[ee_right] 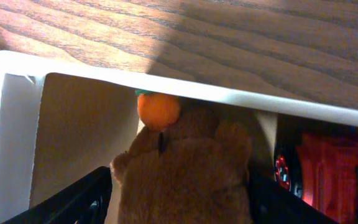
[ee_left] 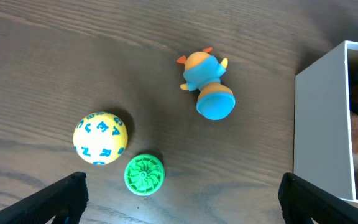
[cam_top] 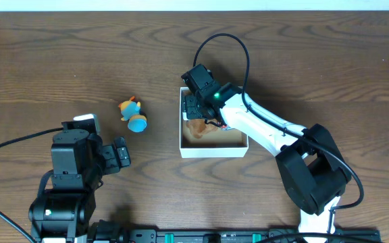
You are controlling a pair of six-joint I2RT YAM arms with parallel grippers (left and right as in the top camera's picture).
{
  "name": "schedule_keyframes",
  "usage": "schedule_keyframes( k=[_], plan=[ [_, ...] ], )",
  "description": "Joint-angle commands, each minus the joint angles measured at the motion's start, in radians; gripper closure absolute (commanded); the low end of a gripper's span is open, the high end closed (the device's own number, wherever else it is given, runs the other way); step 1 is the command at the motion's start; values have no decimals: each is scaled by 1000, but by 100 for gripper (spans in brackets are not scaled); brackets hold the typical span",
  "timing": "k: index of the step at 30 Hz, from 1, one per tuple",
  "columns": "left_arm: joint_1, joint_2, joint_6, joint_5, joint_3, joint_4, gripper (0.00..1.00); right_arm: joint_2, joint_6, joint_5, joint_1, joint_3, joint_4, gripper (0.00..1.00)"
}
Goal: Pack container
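The container (cam_top: 213,150), a shallow white-walled box with a brown inside, stands at table centre. It also shows in the left wrist view (ee_left: 322,118) and the right wrist view (ee_right: 17,124). My right gripper (cam_top: 196,108) reaches into its left part. Its fingers (ee_right: 179,193) are part open above a brown plush toy (ee_right: 185,168) with an orange nose, lying low inside the box. My left gripper (ee_left: 182,190) is open and empty, hovering left of the box. A blue-and-orange figure (ee_left: 207,87), a yellow letter ball (ee_left: 100,138) and a green disc (ee_left: 144,173) lie on the table before it.
A red toy (ee_right: 328,174) lies in the container to the right of the plush. In the overhead view the blue-and-orange figure (cam_top: 134,115) lies left of the box; the ball and disc are hidden under my left arm.
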Motion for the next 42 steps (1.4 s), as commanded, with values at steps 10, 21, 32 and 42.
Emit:
schedule_keyframes(
  k=[10, 21, 32, 42],
  plan=[
    [5, 0, -5, -1, 17, 0, 2, -174, -44, 114, -9, 18, -24, 20],
    [5, 0, -5, -2, 17, 0, 2, -504, -92, 184, -209, 18, -252, 1],
    [5, 1, -6, -1, 17, -8, 2, -504, -148, 153, -643, -48, -550, 1],
    [5, 92, -104, -56, 19, 24, 2, -472, -188, 134, -700, -289, -437, 1]
  ],
)
